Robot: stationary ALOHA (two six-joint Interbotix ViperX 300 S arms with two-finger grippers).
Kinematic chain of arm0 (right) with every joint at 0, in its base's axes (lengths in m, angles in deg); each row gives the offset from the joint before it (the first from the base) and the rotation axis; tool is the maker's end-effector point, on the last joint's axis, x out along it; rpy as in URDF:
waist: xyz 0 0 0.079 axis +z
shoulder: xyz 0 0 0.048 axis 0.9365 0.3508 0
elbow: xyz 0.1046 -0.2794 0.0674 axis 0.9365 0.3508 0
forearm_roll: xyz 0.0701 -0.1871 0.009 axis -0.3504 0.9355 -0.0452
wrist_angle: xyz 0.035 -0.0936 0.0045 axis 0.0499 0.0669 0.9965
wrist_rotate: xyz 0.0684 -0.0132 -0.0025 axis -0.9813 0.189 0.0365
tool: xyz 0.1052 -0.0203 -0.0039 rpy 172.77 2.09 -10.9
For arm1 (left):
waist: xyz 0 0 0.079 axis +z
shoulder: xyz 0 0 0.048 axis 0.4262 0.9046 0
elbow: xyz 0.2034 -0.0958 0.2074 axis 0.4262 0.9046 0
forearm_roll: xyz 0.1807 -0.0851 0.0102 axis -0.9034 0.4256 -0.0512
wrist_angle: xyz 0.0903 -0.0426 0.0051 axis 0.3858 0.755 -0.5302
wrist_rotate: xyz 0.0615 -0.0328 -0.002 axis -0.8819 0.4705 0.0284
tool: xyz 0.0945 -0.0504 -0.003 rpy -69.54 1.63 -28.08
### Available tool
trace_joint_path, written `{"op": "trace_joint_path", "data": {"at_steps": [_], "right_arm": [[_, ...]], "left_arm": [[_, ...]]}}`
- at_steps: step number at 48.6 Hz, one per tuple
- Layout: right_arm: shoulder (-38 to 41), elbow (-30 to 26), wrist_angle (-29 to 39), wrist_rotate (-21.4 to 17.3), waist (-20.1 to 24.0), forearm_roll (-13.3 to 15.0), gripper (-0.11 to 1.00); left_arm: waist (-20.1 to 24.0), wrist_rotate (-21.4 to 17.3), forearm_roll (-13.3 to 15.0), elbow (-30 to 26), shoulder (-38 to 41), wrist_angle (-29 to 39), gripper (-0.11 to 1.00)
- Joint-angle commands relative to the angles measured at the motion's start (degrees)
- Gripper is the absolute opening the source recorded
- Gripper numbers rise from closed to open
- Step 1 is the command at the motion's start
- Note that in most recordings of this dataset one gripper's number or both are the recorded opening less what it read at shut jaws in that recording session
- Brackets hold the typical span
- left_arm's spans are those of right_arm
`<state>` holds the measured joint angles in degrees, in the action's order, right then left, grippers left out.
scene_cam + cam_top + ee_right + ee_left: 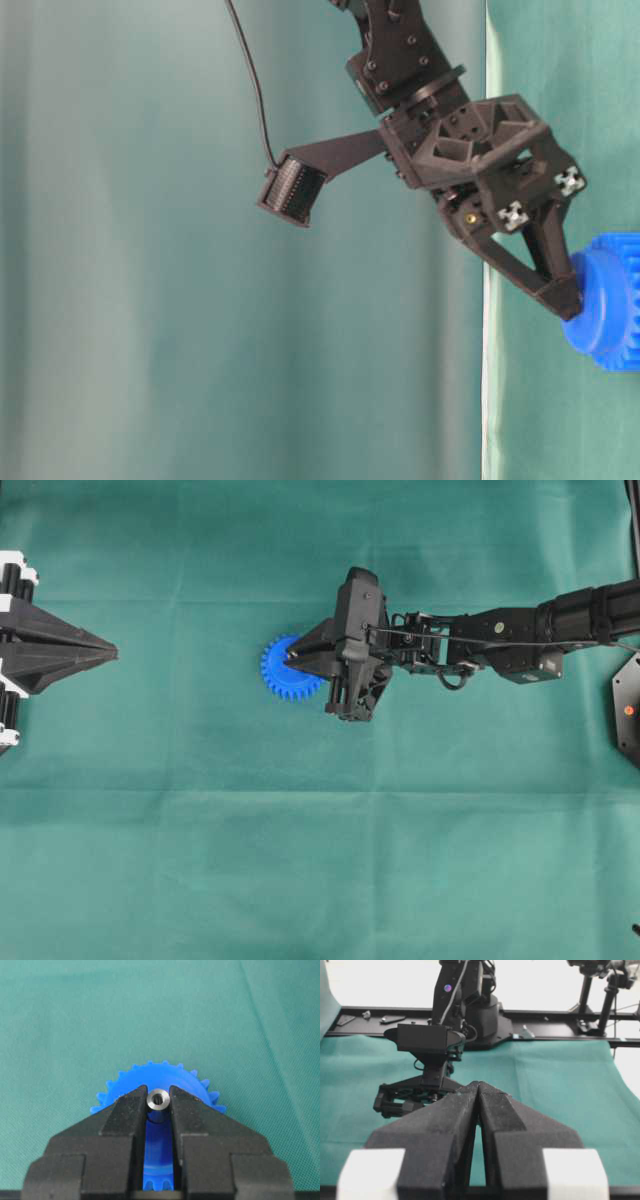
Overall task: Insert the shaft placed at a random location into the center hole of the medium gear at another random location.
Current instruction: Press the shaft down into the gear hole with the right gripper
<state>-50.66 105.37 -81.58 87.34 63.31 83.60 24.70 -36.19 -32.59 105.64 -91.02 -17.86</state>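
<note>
From overhead I see my right gripper over the medium gear, mid-bench toward the far edge; left gripper is parked with its jaws closed and empty. At table level, the fingertips sit at the gear's hub. In the right wrist view the jaws pinch the shaft upright above the gear. The center hole is hidden, so I judge a slight offset could jam or tip the pin.

No legible text, labels, brand marks, numbers or signs in any view.
</note>
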Motion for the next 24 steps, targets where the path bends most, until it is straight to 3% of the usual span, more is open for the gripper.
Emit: {"op": "trace_joint_path", "data": {"at_steps": [1,15,18,24], "right_arm": [[-1.0,-0.5,0.4,-0.5,0.1,-0.2,0.14],[-1.1,-0.7,0.3,-0.6,0.1,-0.7,0.16],[-1.2,-0.8,0.4,-0.6,0.1,-0.8,0.29],[-2.1,-0.6,0.4,-0.5,0.2,-0.9,0.66]], "left_arm": [[0.2,-0.1,-0.2,-0.9,0.4,-0.5,0.0],[0.2,0.0,-0.2,-1.0,0.4,-0.4,0.0],[0.2,0.0,-0.2,-1.0,0.4,-0.4,0.0],[0.2,0.0,-0.2,-1.0,0.4,-0.3,0.0]]}}
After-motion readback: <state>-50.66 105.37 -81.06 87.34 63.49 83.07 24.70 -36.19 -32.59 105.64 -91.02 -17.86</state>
